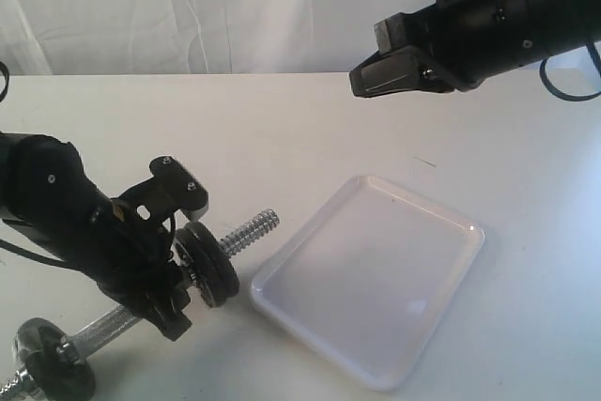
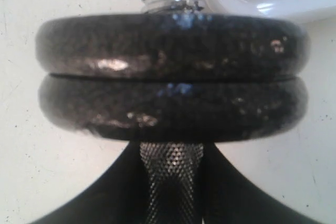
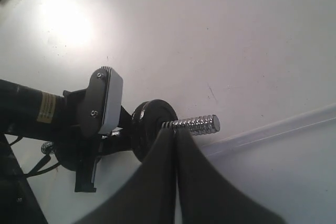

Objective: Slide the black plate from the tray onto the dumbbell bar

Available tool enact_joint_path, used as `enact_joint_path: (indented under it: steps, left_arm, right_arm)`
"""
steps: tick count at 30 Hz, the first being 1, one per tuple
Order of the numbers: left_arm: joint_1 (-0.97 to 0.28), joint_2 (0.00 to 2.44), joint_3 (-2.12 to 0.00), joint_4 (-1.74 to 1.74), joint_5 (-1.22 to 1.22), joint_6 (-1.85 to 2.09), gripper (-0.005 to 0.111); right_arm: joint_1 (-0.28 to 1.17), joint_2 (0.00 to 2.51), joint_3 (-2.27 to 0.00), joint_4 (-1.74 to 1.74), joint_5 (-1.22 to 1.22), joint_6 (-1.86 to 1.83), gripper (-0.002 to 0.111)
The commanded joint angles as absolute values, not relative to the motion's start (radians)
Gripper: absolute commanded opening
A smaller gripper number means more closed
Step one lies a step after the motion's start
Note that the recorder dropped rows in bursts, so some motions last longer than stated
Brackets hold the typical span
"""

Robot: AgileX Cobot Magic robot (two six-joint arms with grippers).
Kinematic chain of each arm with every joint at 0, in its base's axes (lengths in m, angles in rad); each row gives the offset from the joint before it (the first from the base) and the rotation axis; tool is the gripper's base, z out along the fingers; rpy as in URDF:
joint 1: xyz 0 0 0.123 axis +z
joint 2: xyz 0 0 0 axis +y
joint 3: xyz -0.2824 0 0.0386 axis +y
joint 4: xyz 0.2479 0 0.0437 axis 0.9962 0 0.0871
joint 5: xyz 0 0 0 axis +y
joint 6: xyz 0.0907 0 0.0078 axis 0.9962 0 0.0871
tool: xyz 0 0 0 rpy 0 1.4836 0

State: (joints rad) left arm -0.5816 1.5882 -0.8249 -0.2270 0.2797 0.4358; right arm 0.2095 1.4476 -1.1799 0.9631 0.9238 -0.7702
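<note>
My left tool point(image 1: 175, 255) clamps the dumbbell bar point(image 1: 252, 229) behind two discs, steadying its threaded end toward the tray point(image 1: 376, 269). The black plate point(image 1: 214, 274) sits on the bar, and the tray holds nothing. My right tool point(image 1: 369, 78) hangs closed and empty, clear above the counter point(image 1: 282, 129).

From where I stand, the tray point(image 1: 441, 232) lies on the table point(image 1: 282, 119) at four o'clock from its middle. The dumbbell bar point(image 1: 252, 230) lies at eight o'clock, its free end aimed toward two o'clock, past the tray's rim. On it the black plate point(image 2: 171, 43) sits face to face against a second disc point(image 2: 171, 111), just beside the tray's corner. The left gripper point(image 1: 169, 255) straddles the bar behind them. A third disc point(image 1: 52, 368) sits at the far end. The right gripper point(image 1: 380, 68) hangs at one o'clock, well apart.
</note>
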Motion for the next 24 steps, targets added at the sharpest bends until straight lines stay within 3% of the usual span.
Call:
enact_joint_path:
  steps: [1,24]
  left_arm:
    - [-0.579,1.548,-0.851,-0.277,0.228,0.418,0.000]
    - [-0.579,1.605,-0.851,-0.277,0.217,0.418,0.000]
  right_arm:
    - [0.214,1.439,-1.174,0.966,0.921,-0.771,0.000]
    - [0.214,1.439,-1.174,0.966,0.921,-0.771,0.000]
